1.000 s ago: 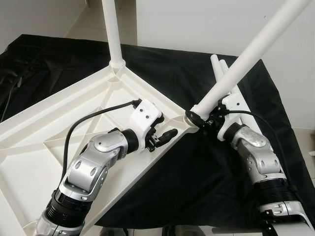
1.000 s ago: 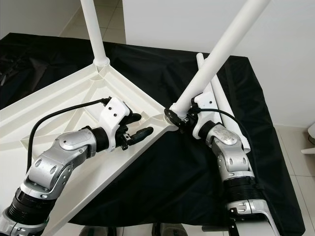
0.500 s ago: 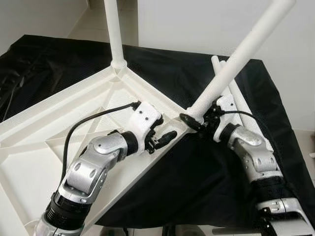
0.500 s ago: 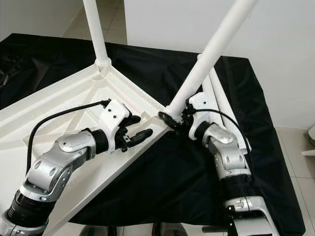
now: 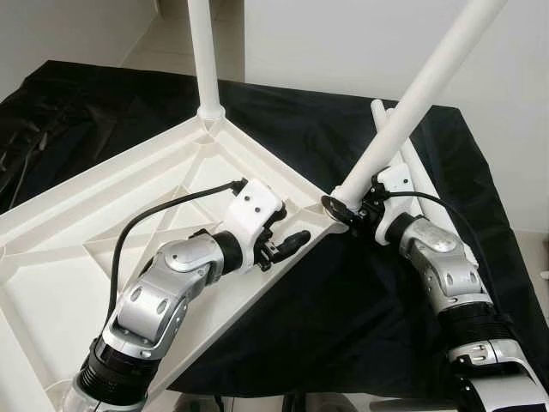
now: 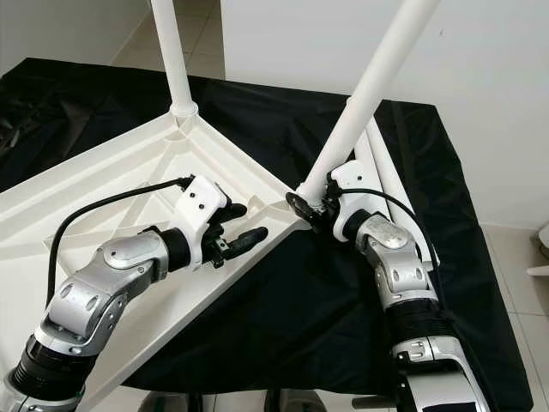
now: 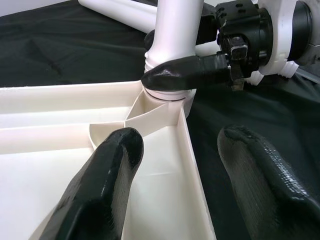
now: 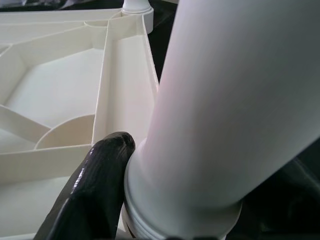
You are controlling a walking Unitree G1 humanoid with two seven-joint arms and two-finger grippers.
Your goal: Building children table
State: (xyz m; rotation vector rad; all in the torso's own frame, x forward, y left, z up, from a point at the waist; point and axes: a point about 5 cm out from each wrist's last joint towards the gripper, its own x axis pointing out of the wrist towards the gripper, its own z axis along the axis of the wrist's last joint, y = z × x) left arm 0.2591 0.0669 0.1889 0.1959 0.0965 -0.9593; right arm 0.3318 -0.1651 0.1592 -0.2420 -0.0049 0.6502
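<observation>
Since half a second ago the tilted leg [image 5: 412, 94] has barely shifted; the right gripper [image 5: 343, 209] stays clamped round its lower end at the corner socket, and the left arm has edged slightly along the frame.

Table top [image 5: 77, 232]: white plastic, lying underside up on the black cloth [image 5: 360, 309], ribs showing. Its near corner points toward 3 o'clock in the head view, its far corner toward 12.

Leg in right gripper: long axis runs from the 3 o'clock corner up and away toward 1 o'clock, leaning well off vertical. Its collar sits on the socket; the right wrist view shows one black finger [image 8: 95, 185] pressed against the collar.

Standing leg [image 5: 204, 51]: seated in the far corner socket, long axis close to upright, top out of frame at 12 o'clock.

Spare legs [image 6: 384, 167]: two lying on the cloth behind the right wrist, long axes running from 12 to 5 o'clock.

Left gripper [image 5: 283, 236]: fingers apart, hovering over the frame's edge just short of the socket, pointing toward 3 o'clock. Left wrist view shows both fingertips [image 7: 112, 165] spread, straddling the rim wall, nothing between them.
</observation>
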